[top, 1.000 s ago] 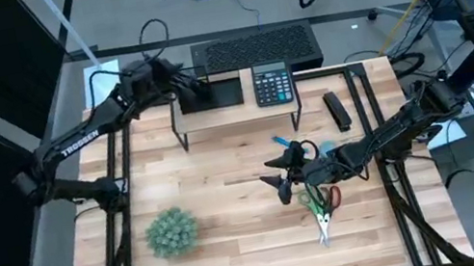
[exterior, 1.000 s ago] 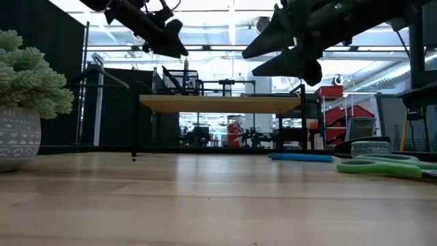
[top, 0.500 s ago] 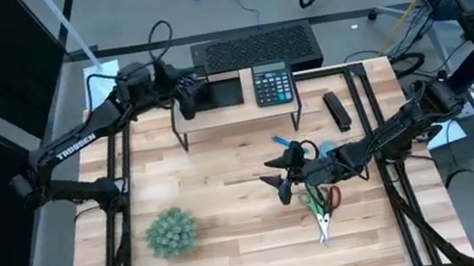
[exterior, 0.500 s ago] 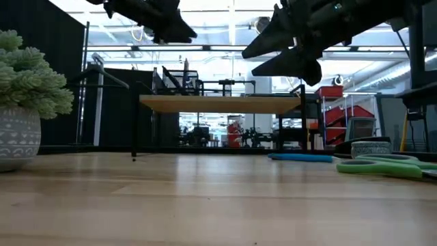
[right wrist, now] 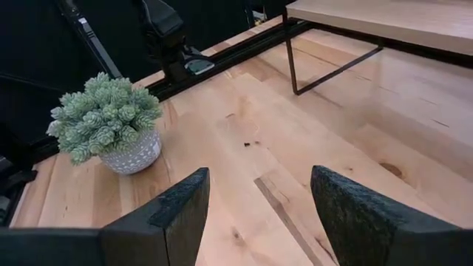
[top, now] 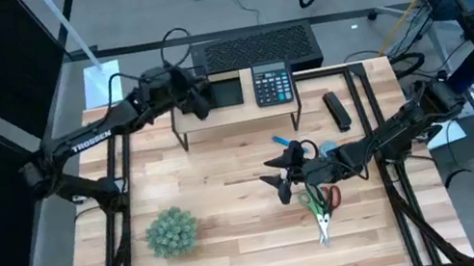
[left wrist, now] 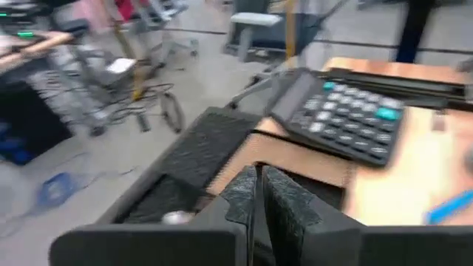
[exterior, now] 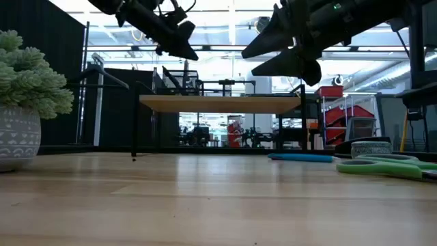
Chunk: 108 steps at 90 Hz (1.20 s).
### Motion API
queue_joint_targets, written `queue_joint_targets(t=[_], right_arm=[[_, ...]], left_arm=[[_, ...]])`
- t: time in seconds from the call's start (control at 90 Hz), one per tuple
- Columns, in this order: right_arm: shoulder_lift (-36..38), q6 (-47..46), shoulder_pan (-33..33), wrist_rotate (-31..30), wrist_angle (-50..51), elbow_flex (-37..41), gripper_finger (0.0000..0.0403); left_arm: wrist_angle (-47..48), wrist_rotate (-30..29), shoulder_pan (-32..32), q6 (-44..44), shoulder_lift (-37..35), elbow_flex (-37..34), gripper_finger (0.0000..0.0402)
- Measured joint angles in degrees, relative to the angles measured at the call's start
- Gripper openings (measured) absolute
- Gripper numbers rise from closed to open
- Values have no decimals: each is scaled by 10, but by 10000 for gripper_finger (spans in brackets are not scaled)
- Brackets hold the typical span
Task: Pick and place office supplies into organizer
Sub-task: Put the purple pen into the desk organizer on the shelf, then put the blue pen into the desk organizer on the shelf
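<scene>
On left arm (top: 91, 139), white "TROSSEN" lettering; left end effector (top: 200, 103) pinched together, right end effector (top: 277, 181) spread apart.

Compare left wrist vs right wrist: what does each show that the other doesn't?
Left wrist only: the calculator, the organizer, and the left gripper, fingers shut. Right wrist only: the potted plant, bare tabletop, and the right gripper, fingers open and empty. Both show the wooden riser; neither shows the scissors.
</scene>
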<state>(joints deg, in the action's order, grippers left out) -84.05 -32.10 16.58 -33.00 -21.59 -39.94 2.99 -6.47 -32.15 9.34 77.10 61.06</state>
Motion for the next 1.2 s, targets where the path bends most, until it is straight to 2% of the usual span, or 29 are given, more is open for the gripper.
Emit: queue_joint_targets(t=[0.211,0.411,0.722,1.044,1.1,1.2], right_arm=[[0,0,0,0,2,0,219],[0,0,0,0,2,0,219],[0,0,0,0,4,0,219],[0,0,0,0,5,0,219],[0,0,0,0,5,0,219],[0,1,0,0,9,0,219]], left_arm=[[17,-23,0,0,-1,0,18],[36,-87,-1,0,-2,0,18],[28,-135,-1,0,-16,0,18],[21,-129,27,3,-84,0,18],[21,-105,36,5,-102,0,18],[35,-16,51,34,-135,0,18]])
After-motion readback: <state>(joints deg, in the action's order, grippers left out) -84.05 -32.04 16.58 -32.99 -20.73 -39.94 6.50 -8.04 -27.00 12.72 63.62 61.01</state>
